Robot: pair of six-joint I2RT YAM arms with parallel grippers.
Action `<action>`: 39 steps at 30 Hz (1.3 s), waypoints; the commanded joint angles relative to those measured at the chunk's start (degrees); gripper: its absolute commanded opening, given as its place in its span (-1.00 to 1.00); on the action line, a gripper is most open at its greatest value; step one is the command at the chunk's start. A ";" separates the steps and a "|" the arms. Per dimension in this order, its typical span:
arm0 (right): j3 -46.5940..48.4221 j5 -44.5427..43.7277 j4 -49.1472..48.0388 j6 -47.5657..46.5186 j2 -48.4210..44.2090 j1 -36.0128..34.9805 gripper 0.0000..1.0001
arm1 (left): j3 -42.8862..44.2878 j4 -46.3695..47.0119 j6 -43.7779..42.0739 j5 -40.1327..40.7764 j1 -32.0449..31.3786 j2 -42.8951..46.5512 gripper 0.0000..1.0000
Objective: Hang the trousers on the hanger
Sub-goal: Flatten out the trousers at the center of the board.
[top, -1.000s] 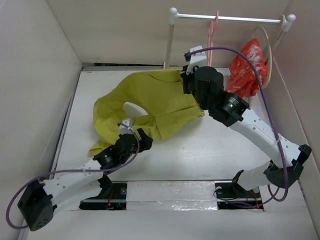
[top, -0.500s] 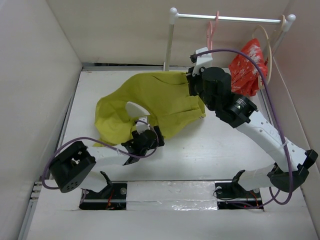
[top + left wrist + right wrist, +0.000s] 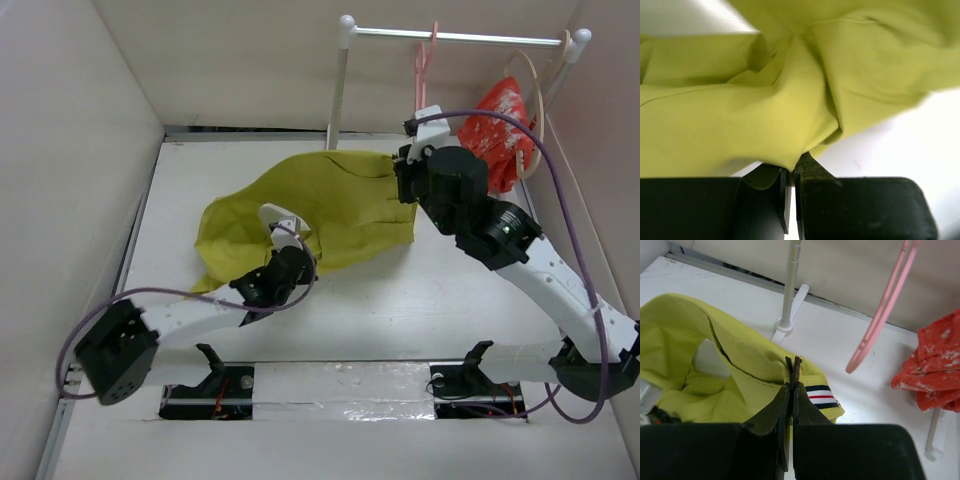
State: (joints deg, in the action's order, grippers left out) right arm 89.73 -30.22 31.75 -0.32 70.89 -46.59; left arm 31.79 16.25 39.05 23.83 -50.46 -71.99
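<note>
The mustard-yellow trousers (image 3: 335,195) lie spread across the middle of the table. My right gripper (image 3: 406,172) is shut on their waistband edge, just left of the striped band (image 3: 821,396), and lifts it at the right end of the cloth. In the right wrist view the gripper (image 3: 793,363) pinches the yellow hem (image 3: 752,357). The pink hanger (image 3: 424,62) hangs from the rail behind it, and its lower corner (image 3: 875,327) shows up and to the right of the fingers. My left gripper (image 3: 291,263) is shut on a fold of the trousers (image 3: 790,95) at their near edge, the cloth drawn between its jaws (image 3: 793,167).
A red patterned garment (image 3: 496,122) hangs on a pale beige hanger (image 3: 537,85) at the rail's right end (image 3: 935,360). The rail (image 3: 470,38) stands on a white post (image 3: 338,95) at the back. High walls close in on both sides.
My left gripper has moved right along the cloth's near edge and closed on a fold. My right gripper has carried the waistband to the right, toward the pink hanger.
</note>
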 commanded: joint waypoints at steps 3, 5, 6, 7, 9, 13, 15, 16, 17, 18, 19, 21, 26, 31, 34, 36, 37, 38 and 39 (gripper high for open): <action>8.40 -5.11 2.87 0.14 -7.61 -2.80 -1.00 | -0.42 -17.54 -2.57 -11.07 -6.93 24.14 -1.00; 13.34 -6.25 7.26 0.14 -7.70 -3.86 -1.00 | 1.68 -25.28 -4.06 -17.29 -8.08 32.73 -1.00; 15.71 -6.52 8.41 0.14 -7.61 -3.86 -1.00 | 4.74 -27.57 -4.94 -19.42 -8.08 34.79 -1.00; 19.04 -6.87 10.07 0.14 -7.52 -3.86 -1.00 | 6.51 -32.11 -6.51 -20.83 -8.60 36.20 -1.00; 19.78 -11.07 10.62 0.14 -7.44 -3.86 -1.00 | 10.55 -36.36 -7.84 -21.55 -8.61 38.49 -1.00; 10.58 -5.50 6.59 2.49 -7.44 11.83 -1.00 | 12.33 -36.66 -9.87 -23.21 -8.61 36.14 -1.00; -0.74 7.06 3.43 5.40 -8.83 22.65 -1.00 | 9.80 -32.53 -9.61 -29.00 -8.61 31.94 -0.81; -5.57 9.45 -2.42 5.94 -9.97 25.20 -1.00 | 8.13 -26.16 -9.08 -30.85 -8.61 30.52 -0.40; -14.58 11.13 -4.92 6.90 -10.85 27.49 -1.00 | 6.37 -22.01 -8.47 -36.00 -8.61 27.28 -0.16; -18.33 10.71 -6.51 7.78 -11.47 32.04 -1.00 | 3.66 -18.66 -7.24 -37.79 -9.39 25.34 0.04; -21.59 10.44 -9.39 8.48 -12.35 34.61 -1.00 | 2.76 -13.32 -6.54 -38.16 -10.53 23.49 0.31; -29.31 11.32 -12.31 10.07 -12.53 42.41 -0.97 | 2.83 -10.46 -5.91 -33.63 -16.65 17.45 0.46; -33.31 20.88 -16.70 12.09 -11.74 46.60 0.30 | 9.25 -15.10 -6.00 -21.75 -21.79 8.71 0.66; -31.73 19.76 -16.11 10.34 -12.97 35.45 0.25 | 7.16 -19.31 -0.56 -5.93 -16.35 17.30 0.54; -33.74 21.60 -18.29 9.28 -14.82 25.17 -0.51 | 3.47 -25.01 6.55 4.53 -13.27 25.73 0.54; -36.64 23.71 -19.70 8.84 -15.26 16.85 -0.96 | 0.05 -28.71 13.81 10.76 -10.91 32.83 0.54; -37.87 24.24 -22.14 8.84 -15.00 13.92 -1.00 | -1.11 -33.17 16.99 12.01 -10.11 35.05 0.56; -39.01 24.24 -23.39 9.02 -14.73 11.02 -1.00 | -2.34 -34.95 20.42 13.68 -9.58 39.60 0.57; -40.50 23.63 -24.79 8.76 -13.51 5.60 -1.00 | -5.13 -37.32 25.59 14.13 -9.57 41.90 0.60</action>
State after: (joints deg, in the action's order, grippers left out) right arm 52.60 -8.32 13.52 9.37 56.10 -32.27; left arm 31.92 -10.61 50.09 28.32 -60.86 -35.92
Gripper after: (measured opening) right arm 0.010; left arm 0.786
